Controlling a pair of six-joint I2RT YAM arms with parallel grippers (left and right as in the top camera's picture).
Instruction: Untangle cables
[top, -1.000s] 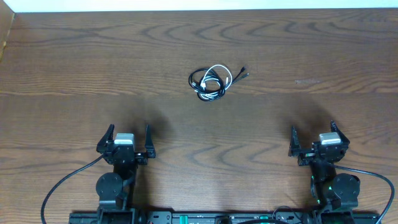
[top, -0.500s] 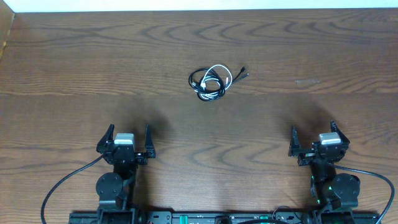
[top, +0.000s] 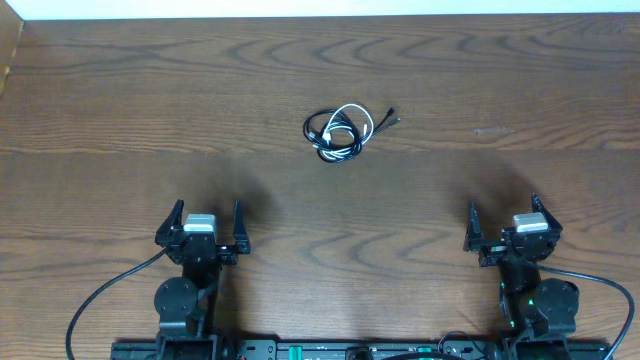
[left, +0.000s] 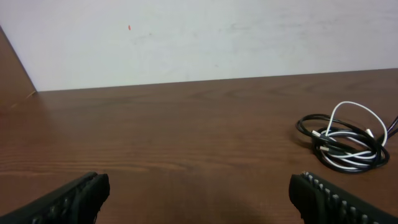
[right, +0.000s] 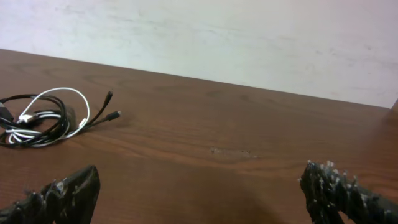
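Note:
A black cable (top: 318, 130) and a white cable (top: 355, 113) lie coiled together in one small bundle on the wooden table (top: 120, 100), at the far middle. The bundle shows at the right of the left wrist view (left: 343, 140) and at the left of the right wrist view (right: 43, 118). Two small black plug ends (right: 111, 106) stick out to its right. My left gripper (top: 204, 222) is open and empty near the front left. My right gripper (top: 505, 218) is open and empty near the front right. Both are well short of the bundle.
A white wall (left: 199, 37) runs along the table's far edge. A pale scuff mark (top: 492, 131) is on the table right of the bundle. Thick black arm cables (top: 100, 295) run along the front edge.

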